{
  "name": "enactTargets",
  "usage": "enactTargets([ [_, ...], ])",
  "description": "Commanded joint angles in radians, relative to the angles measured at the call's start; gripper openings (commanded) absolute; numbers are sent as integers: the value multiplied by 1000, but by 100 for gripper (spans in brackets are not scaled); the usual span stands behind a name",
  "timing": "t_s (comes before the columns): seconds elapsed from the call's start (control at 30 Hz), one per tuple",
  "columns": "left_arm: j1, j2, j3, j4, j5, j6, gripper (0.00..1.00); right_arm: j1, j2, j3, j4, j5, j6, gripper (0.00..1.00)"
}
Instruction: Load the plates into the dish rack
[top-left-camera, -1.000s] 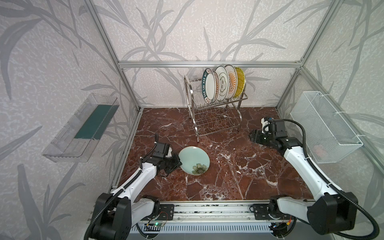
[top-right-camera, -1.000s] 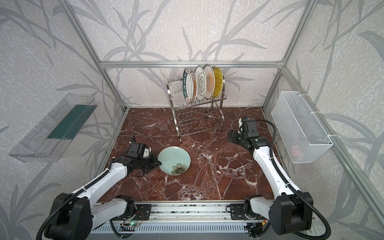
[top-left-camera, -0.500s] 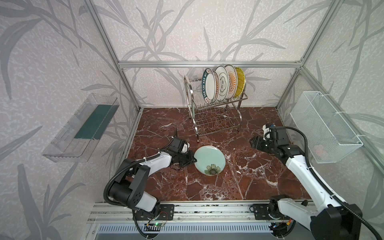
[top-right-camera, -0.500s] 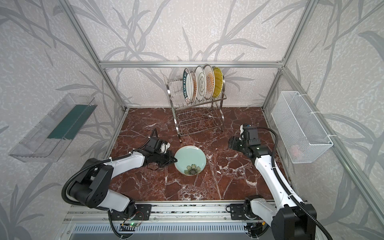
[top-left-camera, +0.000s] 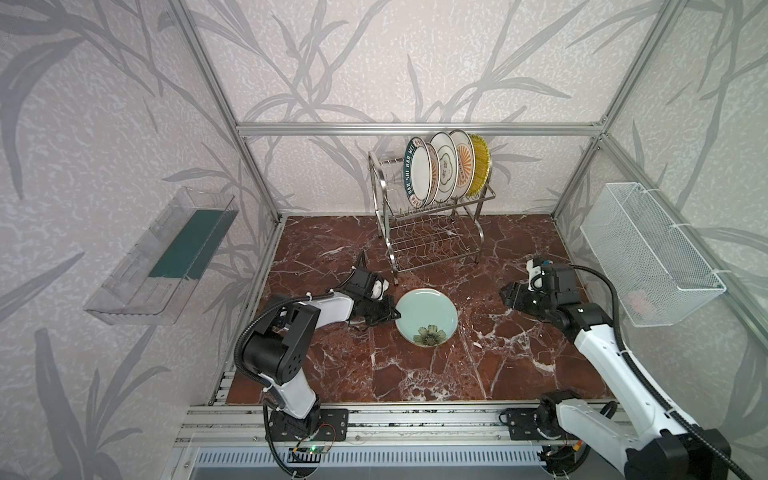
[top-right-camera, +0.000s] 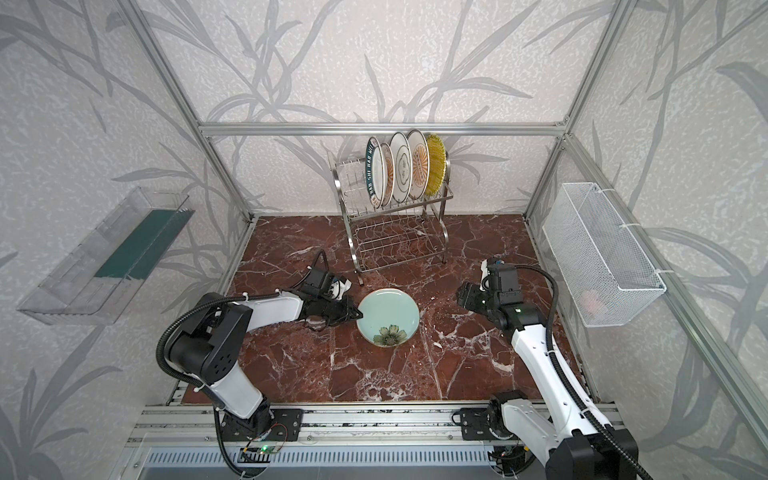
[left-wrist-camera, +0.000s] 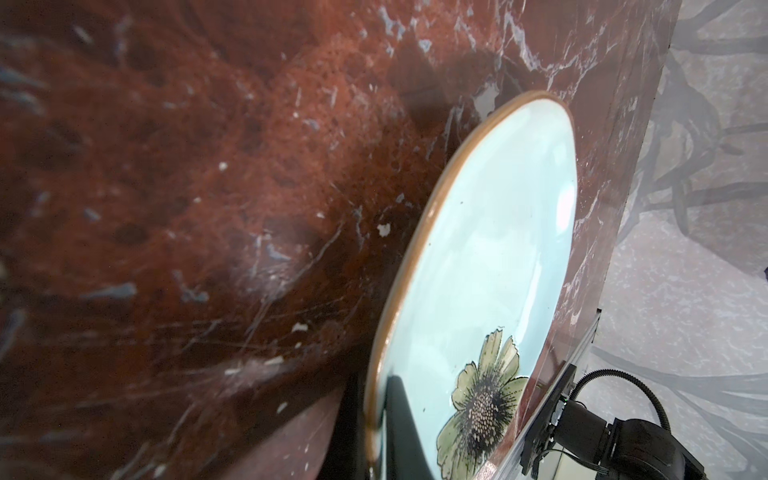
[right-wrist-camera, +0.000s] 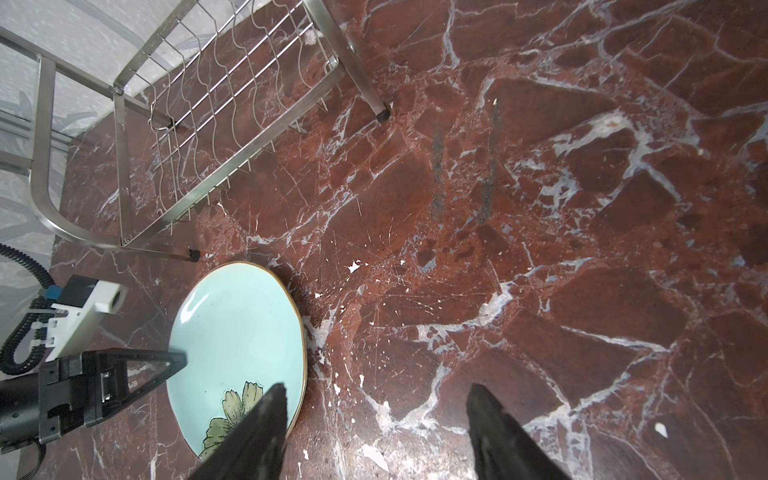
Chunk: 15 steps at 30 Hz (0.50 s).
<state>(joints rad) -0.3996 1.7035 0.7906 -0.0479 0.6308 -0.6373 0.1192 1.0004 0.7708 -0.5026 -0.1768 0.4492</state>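
A pale mint plate (top-left-camera: 428, 309) (top-right-camera: 388, 313) with a flower lies low on the red marble floor, just in front of the dish rack (top-left-camera: 432, 241) (top-right-camera: 399, 245). My left gripper (top-left-camera: 392, 318) (top-right-camera: 358, 314) is shut on its left rim; in the left wrist view the jaws (left-wrist-camera: 374, 415) pinch the brown edge of the plate (left-wrist-camera: 490, 249). My right gripper (top-left-camera: 505, 297) (right-wrist-camera: 376, 388) hangs open to the right of the plate (right-wrist-camera: 237, 328), holding nothing. Several plates (top-left-camera: 444, 168) (top-right-camera: 403, 168) stand upright in the rack's upper tier; the lower tier (right-wrist-camera: 216, 104) is bare.
A clear plastic tray (top-left-camera: 166, 257) hangs on the left wall. A white mesh basket (top-left-camera: 648, 253) hangs on the right wall. Aluminium posts frame the floor, and a rail (top-left-camera: 415, 419) runs along its front edge.
My left gripper has carried the mint plate rightward, from the left side to the middle in front of the rack. The right gripper has drifted slightly toward the front.
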Motion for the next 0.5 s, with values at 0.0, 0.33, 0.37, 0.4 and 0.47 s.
enactTargets([
  [0.0,-5,21,-15,9,-50,5,0,-4,-11,-10,-9,-3,4,67],
  [0.33,-6,35,-24,37,-76,-26,0,-3,-2,1,-7,-4,-15,67],
  [0.37,-6,38,-23,37,-75,-28,0,-4,-3,-2,-6,-6,-14,67],
  [0.4,-6,42,-22,36,-76,-28,0,-4,-3,-5,-5,-6,-14,67],
  [0.47,-5,46,-19,31,-75,-28,0,-4,-5,-9,-3,-6,-12,67],
])
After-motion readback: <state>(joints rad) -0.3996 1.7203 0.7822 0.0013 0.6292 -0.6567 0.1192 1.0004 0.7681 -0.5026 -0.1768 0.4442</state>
